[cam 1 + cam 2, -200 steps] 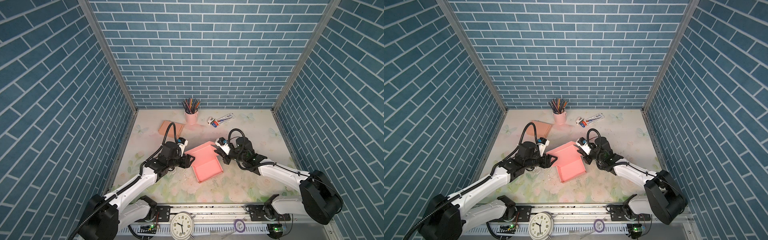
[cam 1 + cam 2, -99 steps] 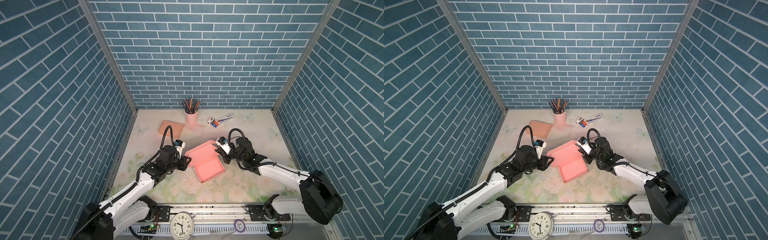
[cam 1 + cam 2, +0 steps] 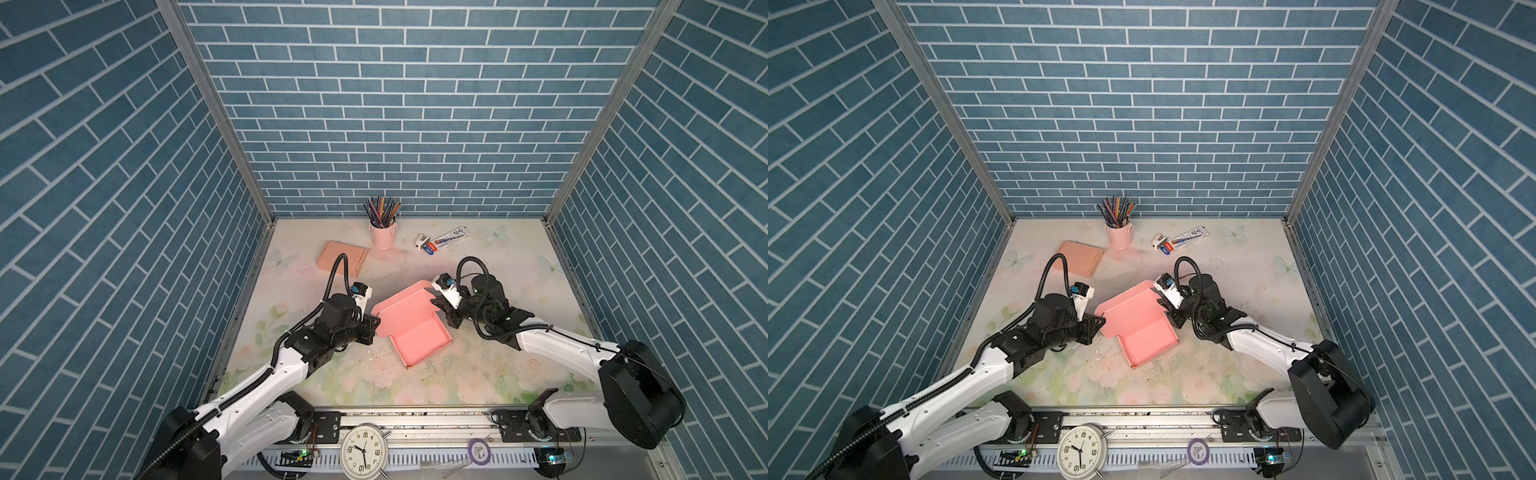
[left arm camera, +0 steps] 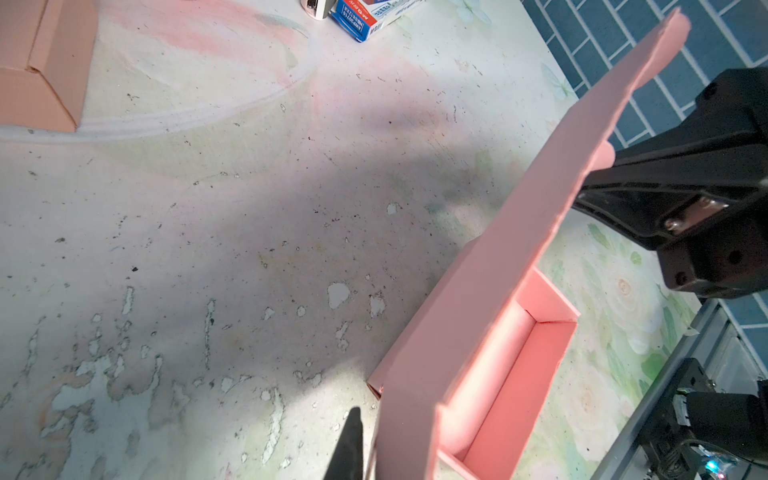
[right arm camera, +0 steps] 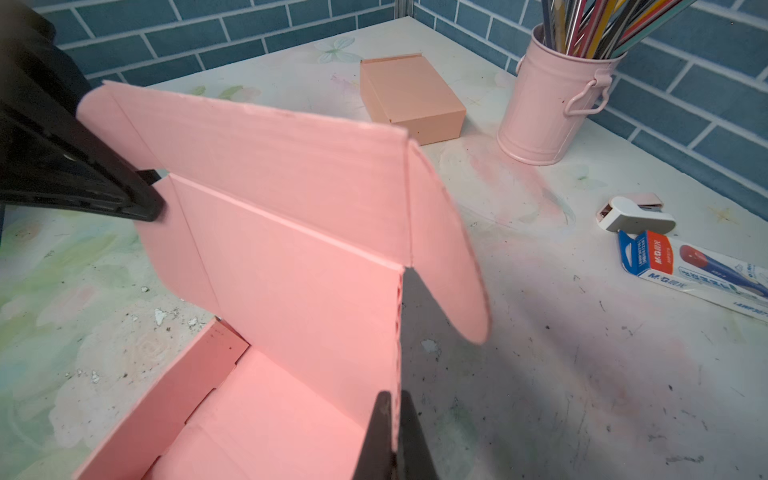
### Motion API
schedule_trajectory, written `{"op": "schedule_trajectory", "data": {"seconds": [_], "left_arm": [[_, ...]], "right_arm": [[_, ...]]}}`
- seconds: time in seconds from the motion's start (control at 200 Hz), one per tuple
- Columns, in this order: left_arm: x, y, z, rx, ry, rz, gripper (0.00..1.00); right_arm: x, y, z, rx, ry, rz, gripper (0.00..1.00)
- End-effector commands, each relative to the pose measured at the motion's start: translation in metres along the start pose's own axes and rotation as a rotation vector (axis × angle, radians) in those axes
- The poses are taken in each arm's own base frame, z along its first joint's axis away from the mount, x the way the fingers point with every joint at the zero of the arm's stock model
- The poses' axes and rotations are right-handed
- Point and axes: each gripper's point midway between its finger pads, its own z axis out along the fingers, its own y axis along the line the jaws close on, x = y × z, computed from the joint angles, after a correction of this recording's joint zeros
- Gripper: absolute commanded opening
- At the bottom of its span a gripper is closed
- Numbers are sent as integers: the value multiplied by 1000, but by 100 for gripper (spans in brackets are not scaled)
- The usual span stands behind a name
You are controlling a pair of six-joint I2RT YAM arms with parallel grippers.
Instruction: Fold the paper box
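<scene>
The pink paper box point(image 3: 422, 343) point(image 3: 1148, 343) lies mid-table with its lid point(image 3: 405, 311) point(image 5: 291, 208) tilted up. My left gripper point(image 3: 374, 326) point(image 3: 1100, 322) point(image 5: 147, 195) is nearly shut around the lid's left side flap. In the left wrist view only one of its fingers point(image 4: 351, 440) shows beside the lid point(image 4: 478, 332); the other is hidden behind it. On the opposite side my right gripper point(image 3: 436, 305) point(image 3: 1163, 305) point(image 5: 392, 415) is shut on the lid's right edge, one finger on each face, just below the rounded flap point(image 5: 449, 257).
A closed tan box point(image 3: 341, 258) point(image 5: 411, 97) sits at the back left. A pink pencil cup point(image 3: 383, 235) point(image 5: 548, 104) stands behind the box. A white stapler point(image 3: 422, 240) and a pen pack point(image 3: 449, 239) lie at the back right. A clock point(image 3: 363, 453) stands on the front rail.
My left gripper's jaws have narrowed from about half open around the lid's left flap, and that arm has shifted a little. The right gripper has kept its grip.
</scene>
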Motion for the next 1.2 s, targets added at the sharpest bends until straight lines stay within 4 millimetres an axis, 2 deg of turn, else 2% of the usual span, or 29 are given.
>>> {"op": "schedule_trajectory", "data": {"seconds": [0.0, 0.17, 0.29, 0.535, 0.965, 1.195], "left_arm": [[4, 3, 0, -29, 9, 4, 13], [2, 2, -1, -30, 8, 14, 8], [2, 1, -1, -30, 13, 21, 6], [1, -2, -1, -24, 11, 36, 6], [-6, -6, -3, -33, 0, 49, 5], [-25, -10, -7, -54, -49, 54, 4]], "right_arm": [[-5, -5, 0, 14, 0, 16, 4], [-8, 2, 0, -22, -11, 3, 5], [-11, 8, 0, -64, -19, -8, 13], [-18, 7, 1, -67, -29, -13, 18], [-27, 4, 0, -58, -41, -18, 8], [-29, 3, -1, -43, -41, -3, 3]]}}
